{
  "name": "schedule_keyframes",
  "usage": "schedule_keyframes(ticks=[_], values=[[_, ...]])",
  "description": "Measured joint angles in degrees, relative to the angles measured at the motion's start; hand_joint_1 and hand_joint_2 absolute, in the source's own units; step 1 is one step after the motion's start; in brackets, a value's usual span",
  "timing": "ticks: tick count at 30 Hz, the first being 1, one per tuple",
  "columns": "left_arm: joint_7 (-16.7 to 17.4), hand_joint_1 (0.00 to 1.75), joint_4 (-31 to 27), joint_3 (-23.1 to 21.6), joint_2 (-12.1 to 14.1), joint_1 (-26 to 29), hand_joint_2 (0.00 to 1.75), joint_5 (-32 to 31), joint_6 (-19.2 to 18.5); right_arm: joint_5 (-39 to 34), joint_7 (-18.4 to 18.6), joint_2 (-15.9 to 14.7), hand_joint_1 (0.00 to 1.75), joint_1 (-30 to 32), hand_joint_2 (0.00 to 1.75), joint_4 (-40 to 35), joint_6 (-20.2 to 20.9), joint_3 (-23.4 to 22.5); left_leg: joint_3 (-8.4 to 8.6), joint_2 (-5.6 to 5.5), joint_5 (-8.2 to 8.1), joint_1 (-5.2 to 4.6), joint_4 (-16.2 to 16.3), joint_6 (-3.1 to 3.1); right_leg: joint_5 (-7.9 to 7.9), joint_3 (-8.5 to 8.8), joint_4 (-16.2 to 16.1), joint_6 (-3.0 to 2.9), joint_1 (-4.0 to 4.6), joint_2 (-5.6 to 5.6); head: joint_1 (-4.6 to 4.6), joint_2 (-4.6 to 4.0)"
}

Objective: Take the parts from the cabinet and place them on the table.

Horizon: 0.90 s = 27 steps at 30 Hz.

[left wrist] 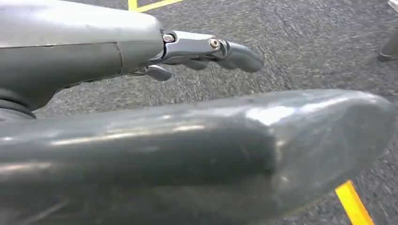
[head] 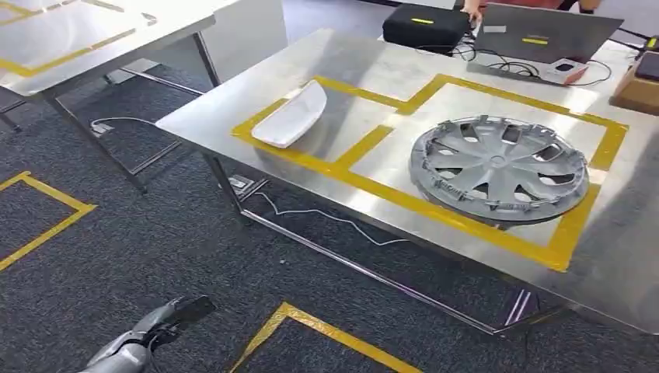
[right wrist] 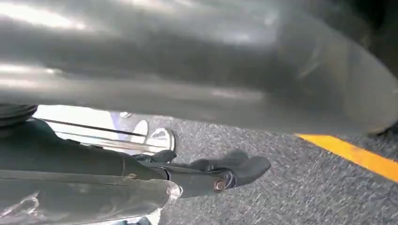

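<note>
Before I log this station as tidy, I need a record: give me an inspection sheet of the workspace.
Surface: steel table, yellow tape boxes.
Job's things: white panel in one taped box; grey wheel cover in the box beside it.
Clutter: black case, laptop, small box at the far edge.
Hands: left hand low over carpet, holding nothing; right hand holding nothing.
Cables: white cable on the floor; dark cables by the laptop.
Surroundings: grey carpet, second table.

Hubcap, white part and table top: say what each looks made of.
Hubcap: likely moulded plastic, matte silver-grey paint; thin spokes, clipped rim.
White part: probably plastic, smooth glossy white shell; soft highlights.
Table top: apparently brushed sheet metal; dull blurred reflections, edged with yellow tape.
</note>
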Motion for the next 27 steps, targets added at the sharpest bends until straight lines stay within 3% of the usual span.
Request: schedule_keyframes(ticks=[1,2,3,4,5,6,7,8,10,11,12,15,16,17,19,20,21,22,23,25,26,27], values=[[0.0,0.00,0.0,0.0,0.0,0.0,0.00,0.0,0.0,0.0,0.0,0.0,0.00,0.0,0.00,0.0,0.0,0.0,-0.47,-0.17,-0.97,0.16,0.4,-0.28,0.63,-0.06,-0.3,-0.51,-0.47,-0.29,0.09,0.00],[0.0,0.00,0.0,0.0,0.0,0.1,0.00,0.0,0.0,-0.1,0.0,-0.1,0.00,-0.1,0.00,0.0,-0.1,0.0,-1.10,-0.18,-3.35,0.14,2.0,-0.67,1.01,-0.48,-0.3,-0.88,-0.45,-0.27,-0.15,0.00],[0.0,0.00,0.0,0.0,0.1,0.0,0.00,0.2,0.0,-0.1,0.0,-0.1,0.00,-0.1,0.00,0.0,-0.1,0.0,-2.36,-0.20,-6.59,0.26,5.8,-0.94,1.40,-0.97,-0.3,-1.35,-0.45,-0.35,-0.37,0.00],[-0.1,0.00,0.0,0.0,0.1,0.0,0.00,0.2,0.0,-0.1,0.0,-0.1,0.00,0.0,0.00,0.0,-0.1,0.0,-4.06,-0.20,-9.60,0.27,10.9,-1.23,1.91,-1.58,-0.3,-1.39,-0.44,-0.39,-0.33,0.00],[-0.1,0.00,0.0,0.0,0.0,0.1,0.00,0.4,0.0,-0.1,0.0,-0.1,0.00,-0.1,0.00,0.0,-0.1,0.0,-5.48,-0.20,-11.55,0.27,15.3,-1.45,2.32,-2.22,-0.2,-1.41,-0.44,-0.42,-0.44,0.00],[-0.1,0.00,0.0,0.0,-0.1,0.1,0.00,0.4,0.0,-0.2,0.0,-0.1,0.00,-0.1,0.00,0.0,-0.1,0.0,-6.06,-0.20,-12.21,0.30,18.1,-1.61,2.72,-2.78,-0.1,-1.37,-0.44,-0.44,-0.39,0.00],[-0.2,0.00,0.0,0.0,-0.1,0.2,0.00,0.4,0.0,-0.2,0.0,-0.1,0.00,0.0,0.00,0.0,-0.1,0.0,-5.41,-0.20,-11.36,0.39,18.2,-1.72,3.05,-3.33,0.0,-1.27,-0.46,-0.44,-0.39,0.00],[-0.2,0.00,0.0,0.1,-0.1,0.1,0.00,0.5,0.0,-0.2,0.0,-0.1,0.00,0.0,0.00,0.0,0.0,0.0,-3.43,-0.19,-9.34,0.47,15.8,-1.74,3.40,-3.92,0.2,-1.05,-0.50,-0.43,-0.41,0.00],[-0.3,0.00,0.0,0.1,-0.1,0.1,0.00,0.6,0.1,-0.3,0.0,-0.1,0.00,-0.1,0.00,0.0,0.0,0.0,2.89,-0.21,-5.57,0.68,6.3,-1.81,3.78,-4.87,0.9,-0.51,-0.79,-0.33,-0.39,0.00],[-0.3,0.00,0.0,0.1,-0.2,0.0,0.00,0.6,0.1,-0.3,0.0,-0.2,0.00,-0.1,0.00,0.0,-0.1,0.0,5.70,-0.31,-5.74,0.87,2.0,-1.96,3.94,-5.35,1.3,-0.21,-0.59,-0.30,-0.46,0.00],[-0.3,0.00,0.0,0.2,-0.3,-0.1,0.00,0.7,0.1,-0.3,0.0,-0.2,0.00,-0.2,0.00,0.1,-0.1,0.0,6.56,-0.79,-6.21,0.50,0.2,-1.44,4.16,-5.92,1.7,0.15,-0.40,-0.29,-0.59,0.00],[-0.7,0.00,0.0,0.3,-0.6,0.3,0.00,1.0,0.2,-0.5,-0.1,-0.2,0.00,0.0,0.00,0.1,-0.1,0.0,5.32,-0.77,-5.78,0.29,0.5,-0.10,5.45,-6.47,1.5,1.40,-0.51,-0.29,-0.54,0.00],[-0.8,0.00,0.1,0.3,-0.8,0.3,0.00,1.2,0.2,-0.5,-0.1,-0.2,0.00,0.2,0.00,0.2,-0.1,0.0,4.80,-0.56,-5.16,0.58,0.2,0.84,5.21,-6.82,1.8,1.69,-0.68,-0.28,-0.57,0.00],[-0.8,0.00,0.1,0.4,-0.8,0.3,0.00,1.2,0.2,-0.6,-0.1,-0.2,0.00,0.3,0.00,0.3,-0.1,0.0,4.31,-0.45,-4.74,0.49,0.3,1.48,3.06,-7.56,2.9,1.95,-0.72,-0.32,-0.48,0.02],[-0.9,0.00,0.1,0.5,-0.8,0.3,0.00,1.2,0.2,-0.7,0.1,-0.2,0.00,0.3,0.00,0.3,-0.1,0.1,2.98,-0.40,-3.61,0.32,0.3,2.28,-3.97,-9.99,11.1,2.32,-0.71,-0.29,0.02,0.00],[-0.9,0.00,0.1,0.5,-0.9,0.4,0.00,1.2,0.2,-0.7,0.1,-0.2,0.00,0.3,0.00,0.3,-0.1,0.1,2.22,-0.38,-3.01,0.18,0.3,2.39,-6.34,-11.19,15.6,2.42,-0.71,-0.29,0.13,0.00],[-0.9,0.00,0.1,0.6,-0.9,0.4,0.00,1.2,0.2,-0.7,0.1,-0.2,0.00,0.3,0.00,0.3,-0.1,0.1,1.41,-0.35,-2.43,0.07,0.4,2.40,-7.48,-11.76,18.9,2.44,-0.70,-0.29,0.15,0.00],[-0.9,0.00,0.2,0.7,-0.9,0.4,0.00,1.2,0.2,-0.7,0.0,-0.2,0.00,0.3,0.00,0.3,-0.1,0.1,0.62,-0.31,-1.80,-0.07,0.4,2.40,-6.85,-11.17,19.8,2.34,-0.68,-0.29,0.09,0.00],[-0.9,0.00,0.2,0.9,-1.0,0.4,0.00,1.3,0.2,-0.7,0.0,-0.2,0.00,0.3,0.00,0.3,-0.1,0.1,-0.13,-0.30,-1.20,-0.18,0.4,2.39,-4.85,-9.44,18.4,2.18,-0.65,-0.29,0.13,0.00],[-0.9,0.00,0.2,0.9,-1.2,0.6,0.00,1.4,0.2,-0.7,0.0,-0.2,0.00,0.2,0.00,0.3,-0.1,0.1,-1.50,-0.35,0.03,-0.28,0.4,2.20,-0.66,-3.14,10.2,1.46,-0.37,-0.29,0.13,0.00],[-0.9,0.00,0.2,1.0,-1.4,0.6,0.00,1.4,0.2,-0.7,0.0,-0.2,0.00,0.0,0.00,0.3,-0.1,0.1,-1.75,-0.36,0.53,-0.26,0.5,2.05,-0.82,0.46,5.3,1.02,-0.18,-0.30,0.11,0.00],[-0.9,0.00,0.3,1.0,-1.5,0.9,0.00,1.4,0.2,-0.7,0.2,-0.2,0.00,-0.1,0.00,0.3,-0.1,0.1,-2.01,-0.37,0.95,-0.51,0.5,1.72,-2.53,4.04,0.0,0.66,0.15,-0.42,0.13,0.00]])
